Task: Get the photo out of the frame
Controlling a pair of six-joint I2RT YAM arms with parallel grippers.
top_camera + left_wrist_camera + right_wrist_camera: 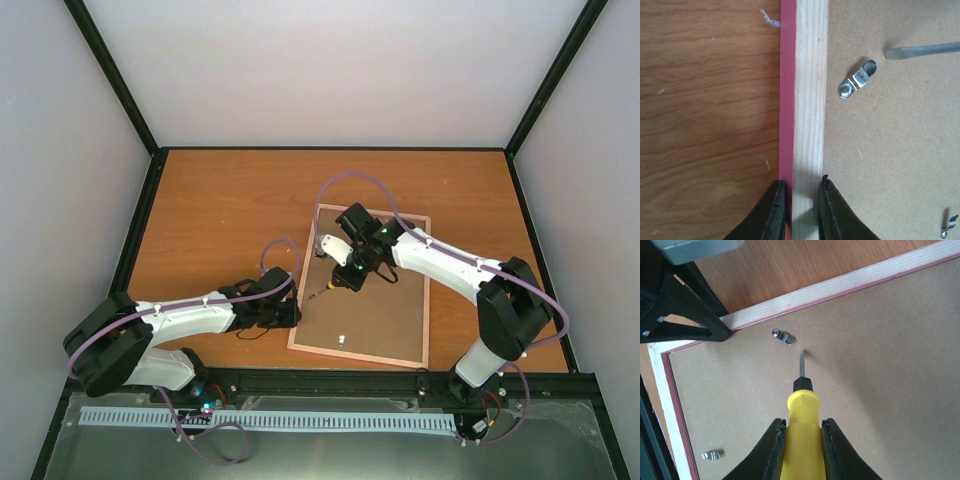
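Observation:
The frame (pixel 427 300) lies face down on the table, thin pink border round pale wood, its brown backing board (pixel 385 320) facing up. The photo is hidden under the board. My left gripper (pixel 293 315) is shut on the frame's left rail (pixel 809 100), one finger outside and one on the board side (pixel 802 187). My right gripper (pixel 346 276) is shut on a yellow-handled screwdriver (pixel 802 440). Its flat blade tip (pixel 802 362) rests on the board just short of a metal turn clip (pixel 783 336), which also shows in the left wrist view (pixel 857 80).
A second metal clip (pixel 712 455) sits on the board near the frame's lower rail, also in the top view (pixel 341 340). Bare wooden table (pixel 220 210) lies left of and beyond the frame. Black cell posts and white walls ring the table.

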